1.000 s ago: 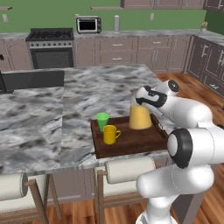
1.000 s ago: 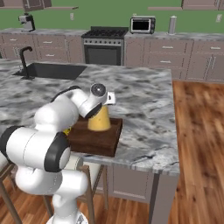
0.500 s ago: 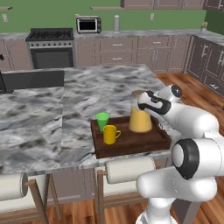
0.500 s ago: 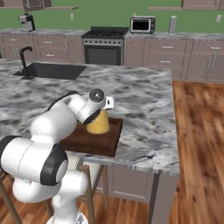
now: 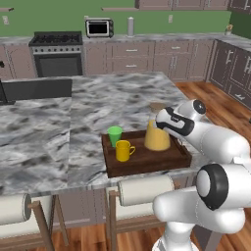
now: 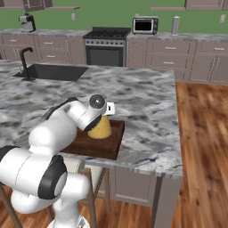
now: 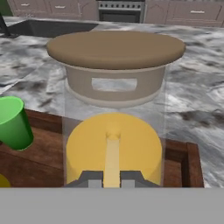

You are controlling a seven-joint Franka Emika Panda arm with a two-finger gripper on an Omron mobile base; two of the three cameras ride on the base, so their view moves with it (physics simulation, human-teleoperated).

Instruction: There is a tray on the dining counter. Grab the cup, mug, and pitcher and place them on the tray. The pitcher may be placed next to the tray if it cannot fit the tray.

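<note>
The dark wooden tray (image 5: 147, 164) lies near the front edge of the marble dining counter (image 5: 112, 98). On its left half stand the green cup (image 5: 114, 135) and the yellow mug (image 5: 123, 150). The pitcher (image 5: 157, 138), with orange liquid and a brown cork lid (image 7: 116, 48), stands on the tray's right half. My gripper (image 5: 158, 125) is shut on the pitcher's near side; in the hand view a thin yellow strip sits between the fingertips (image 7: 96, 177). From the right, the arm hides most of the tray (image 6: 95, 149), and the pitcher (image 6: 100, 129) shows below the hand. The cup (image 7: 13, 122) appears left of the pitcher (image 7: 113, 148).
Two padded stools (image 5: 147, 188) stand under the counter's front edge. A black sink (image 6: 53, 71) is set into the counter's far left. A stove (image 5: 56, 39) and a toaster oven (image 5: 99, 28) line the back wall. Bare marble surrounds the tray.
The hand and the pitcher have sunk a little onto the tray's right half, and the forearm has dropped lower. Cup and mug have not moved.
</note>
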